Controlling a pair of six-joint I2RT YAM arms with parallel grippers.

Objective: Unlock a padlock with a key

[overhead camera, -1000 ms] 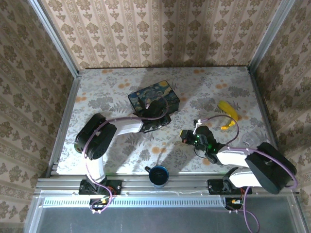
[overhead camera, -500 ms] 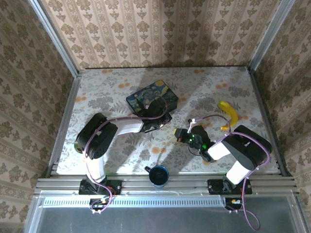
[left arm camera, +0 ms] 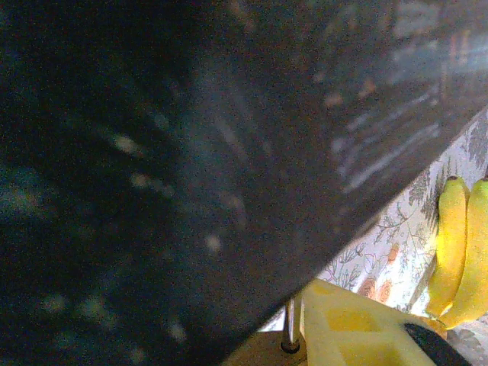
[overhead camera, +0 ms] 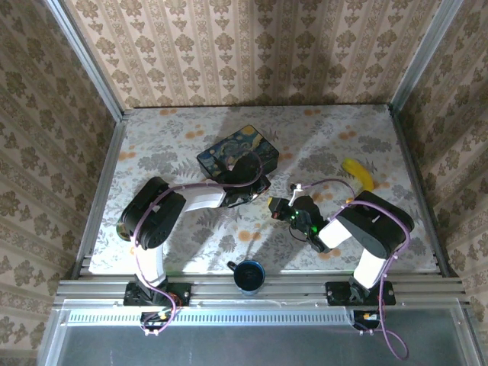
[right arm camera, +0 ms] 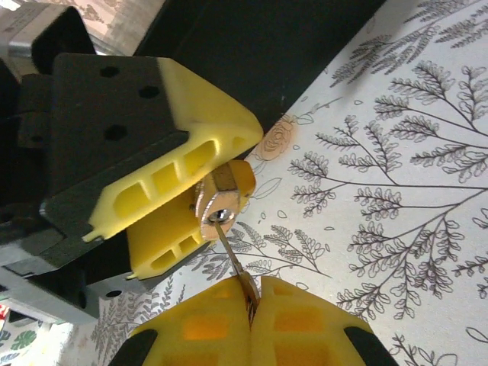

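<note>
The small brass padlock [right arm camera: 223, 197] sits clamped between the yellow fingers [right arm camera: 200, 114] of my left gripper [overhead camera: 259, 192], keyhole face turned toward the right wrist camera. My right gripper [right arm camera: 250, 305] is shut on a thin metal key [right arm camera: 235, 259]. The key's tip is in the padlock's keyhole. In the left wrist view the padlock's silver shackle [left arm camera: 290, 324] rises from the brass body beside one yellow finger [left arm camera: 351, 328]. Seen from above, the right gripper [overhead camera: 279, 207] meets the left one at the table's middle.
A dark blue painted box [overhead camera: 238, 156] lies just behind the left gripper and blocks most of the left wrist view. Bananas [overhead camera: 358, 174] lie at the right of the table. A dark mug [overhead camera: 248, 276] stands at the near edge between the arm bases.
My right gripper has travelled left with the key up to the left gripper and the padlock. The right arm's elbow has swung up. The box shifted slightly left.
</note>
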